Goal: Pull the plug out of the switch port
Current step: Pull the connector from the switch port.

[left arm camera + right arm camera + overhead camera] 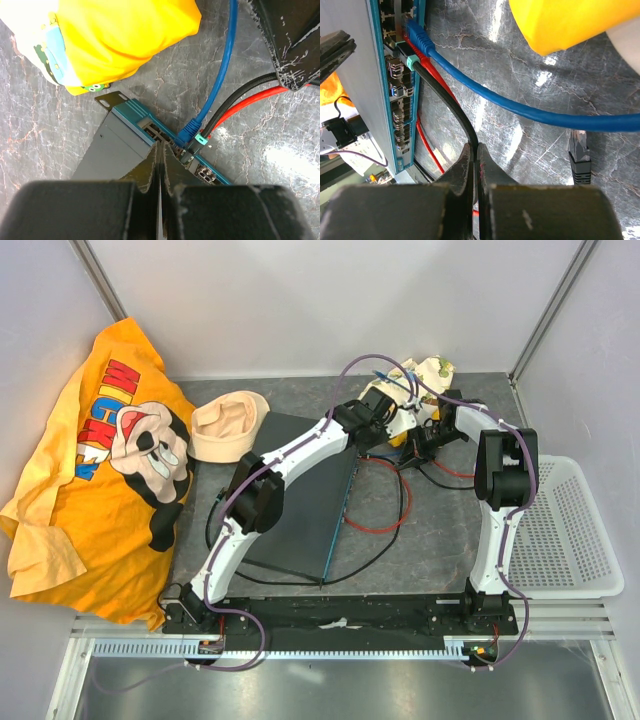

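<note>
Jaws of the left gripper (160, 150) are pressed together with nothing between them. Their tips sit just over the teal port edge of the switch (117, 150), just beside the blue plug (188, 134) and the green-collared plug (199, 142), which are seated in neighbouring ports. The right gripper (475, 152) is likewise closed to a slit. The black cable (445, 100) from the green-collared plug runs right up to its tips; whether it is pinched cannot be told. A red cable (429, 147) runs beside it, and a loose black plug (579, 156) lies on the table (520, 65) at the lower right of that wrist view.

In the overhead view the left arm (290, 450) stretches from the lower left up across the switch, which lies flat at centre with its ports facing right. The right arm (500, 510) rises from the lower right, bends at the elbow and reaches left, so both grippers meet near the switch's upper right corner. A yellow shirt (90, 470) lies at left and a white basket (570, 530) at right.
</note>
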{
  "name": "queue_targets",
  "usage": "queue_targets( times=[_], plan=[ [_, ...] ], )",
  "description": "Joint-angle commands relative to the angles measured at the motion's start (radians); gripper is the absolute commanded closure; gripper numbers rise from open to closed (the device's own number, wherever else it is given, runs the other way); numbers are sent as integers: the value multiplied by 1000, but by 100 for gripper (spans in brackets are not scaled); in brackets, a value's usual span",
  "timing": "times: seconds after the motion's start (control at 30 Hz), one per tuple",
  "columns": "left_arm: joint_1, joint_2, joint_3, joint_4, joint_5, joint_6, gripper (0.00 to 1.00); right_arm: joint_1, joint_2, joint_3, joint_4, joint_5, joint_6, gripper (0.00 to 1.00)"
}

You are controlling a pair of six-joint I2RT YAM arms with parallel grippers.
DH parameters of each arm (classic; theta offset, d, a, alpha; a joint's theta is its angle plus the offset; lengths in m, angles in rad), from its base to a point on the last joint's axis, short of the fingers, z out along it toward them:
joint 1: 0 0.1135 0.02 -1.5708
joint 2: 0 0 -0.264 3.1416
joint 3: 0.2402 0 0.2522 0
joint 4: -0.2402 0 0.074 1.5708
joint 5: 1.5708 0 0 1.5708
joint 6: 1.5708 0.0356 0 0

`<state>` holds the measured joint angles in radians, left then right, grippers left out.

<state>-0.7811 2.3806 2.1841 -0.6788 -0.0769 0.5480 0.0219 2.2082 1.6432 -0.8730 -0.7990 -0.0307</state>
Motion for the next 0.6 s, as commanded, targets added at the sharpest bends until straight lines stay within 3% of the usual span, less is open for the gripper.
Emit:
queue_targets(
  times=[0.0, 0.57],
  plan=[
    [-1, 3, 10, -39, 12, -11, 98, 21, 11, 20, 85, -55, 28, 99],
    [5, 12, -72, -50, 20, -19, 98, 24, 13, 17, 88, -54, 28, 99]
  ],
)
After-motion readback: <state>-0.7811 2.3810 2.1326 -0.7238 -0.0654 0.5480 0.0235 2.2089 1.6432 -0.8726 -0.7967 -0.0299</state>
